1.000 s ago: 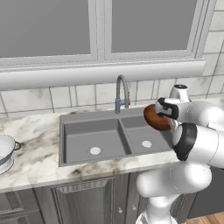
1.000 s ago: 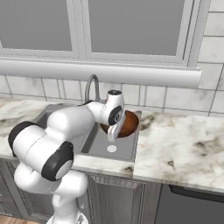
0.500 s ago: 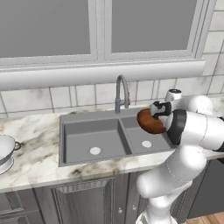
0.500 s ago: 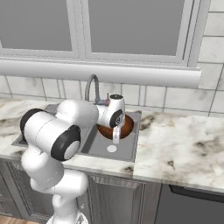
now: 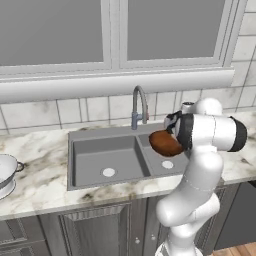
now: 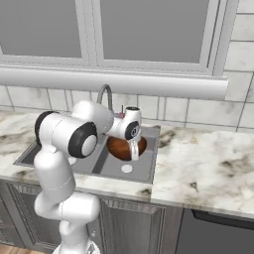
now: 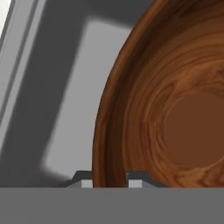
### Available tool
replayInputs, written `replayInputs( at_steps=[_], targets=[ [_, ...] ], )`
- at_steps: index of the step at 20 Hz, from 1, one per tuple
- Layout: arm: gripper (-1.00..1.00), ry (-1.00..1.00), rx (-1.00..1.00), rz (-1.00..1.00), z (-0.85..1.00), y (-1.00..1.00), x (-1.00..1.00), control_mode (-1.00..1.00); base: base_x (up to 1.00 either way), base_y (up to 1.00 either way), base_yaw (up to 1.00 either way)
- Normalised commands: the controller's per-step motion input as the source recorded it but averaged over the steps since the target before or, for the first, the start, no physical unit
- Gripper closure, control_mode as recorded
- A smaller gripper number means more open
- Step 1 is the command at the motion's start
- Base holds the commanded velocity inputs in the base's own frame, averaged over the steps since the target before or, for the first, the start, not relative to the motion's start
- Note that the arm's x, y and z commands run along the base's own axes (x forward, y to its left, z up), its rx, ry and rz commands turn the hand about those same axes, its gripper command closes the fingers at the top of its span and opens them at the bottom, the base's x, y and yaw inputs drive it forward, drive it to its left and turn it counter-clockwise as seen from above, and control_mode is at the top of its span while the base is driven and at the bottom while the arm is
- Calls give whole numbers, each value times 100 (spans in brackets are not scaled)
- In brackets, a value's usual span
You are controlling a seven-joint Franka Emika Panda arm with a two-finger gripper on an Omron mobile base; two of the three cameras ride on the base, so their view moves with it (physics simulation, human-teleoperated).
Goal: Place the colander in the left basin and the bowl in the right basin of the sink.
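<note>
Bowl is up in the air, tilted, held above the right basin of the sink, not yet down on the basin floor. In the right base view the bowl hangs just over the pale drain, w/ the arm's wrist right in front of it. Hand view: bowl rim runs btwn the two fingers, one tip each side of the wall, so the gripper is pinched on the rim, inside of the bowl facing the cam, grey basin floor beyond.

Step in hand, by my read: bowl-to-right-basin, carry is about done, placement not yet. Next move prob calls for lowering straight down into the well, levelling the bowl so it lands on its base rather than an edge, keeping clear of the ridge btwn wells and the faucet just behind. Then let go of the rim and lift out.

Colander sits on the worktop well to the left of the sink, upright, untouched. Left basin has nothing in it but its drain. So that half of the task is still to do: after release, arm or base needs to get over to the far left to reach it.
</note>
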Motion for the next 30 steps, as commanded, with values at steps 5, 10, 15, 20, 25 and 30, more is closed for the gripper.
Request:
replayInputs(
  at_steps=[5,10,15,20,25,30],
  targets=[
    [100,1,0,10,-35,0,24,-100,0,0,0],
    [100,0,0,10,-42,0,13,-100,0,0,0],
    [100,0,0,7,-34,0,20,-100,0,0,0],
    [100,0,0,5,-25,0,35,-100,0,0,0],
    [100,0,0,5,-29,0,14,-100,0,0,0],
    [100,0,0,5,-11,0,0,-100,0,0,0]
  ],
)
